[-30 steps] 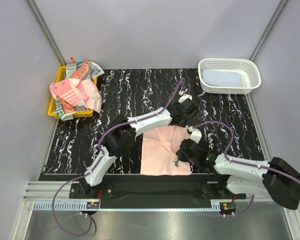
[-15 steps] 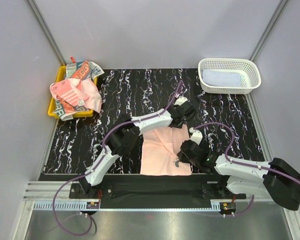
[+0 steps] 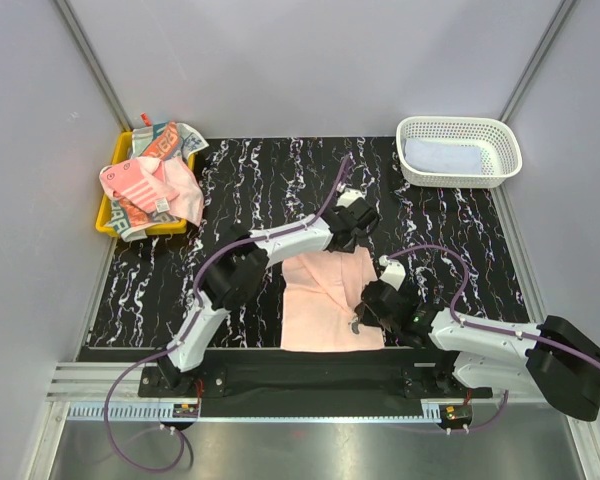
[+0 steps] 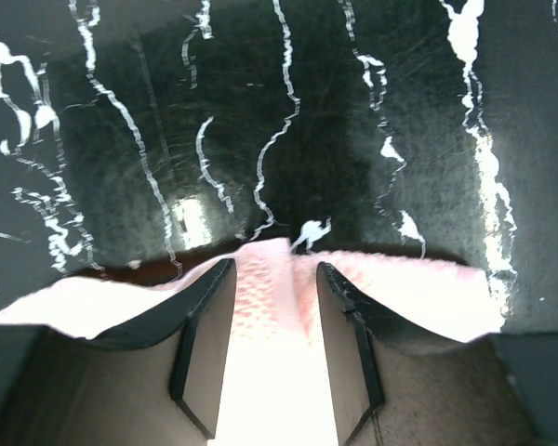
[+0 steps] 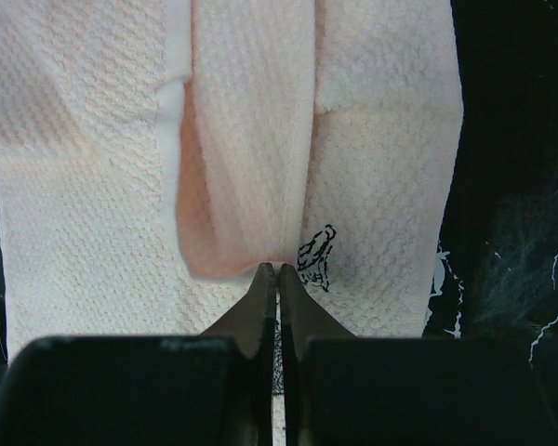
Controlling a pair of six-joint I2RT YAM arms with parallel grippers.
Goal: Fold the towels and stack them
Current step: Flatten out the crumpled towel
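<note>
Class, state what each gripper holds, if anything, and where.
Right gripper pinches the pink towel at the end of a raised fold. Left gripper holds nothing; its open jaws straddle the towel's far edge.

1. A black counter [image 3: 250,180] streaked with white veins fills the middle of the overhead view.
2. 1 white lattice basket [image 3: 455,181] sits at the counter's far right corner.
3. 1 yellow tray [image 3: 103,213] sits at the far left corner, well apart from the basket.
4. Plain grey walls [image 3: 300,60] close in 3 sides, with 2 metal posts [image 3: 90,60] at the back corners.
5. A slotted metal rail [image 3: 310,410] runs along the near edge.
</note>
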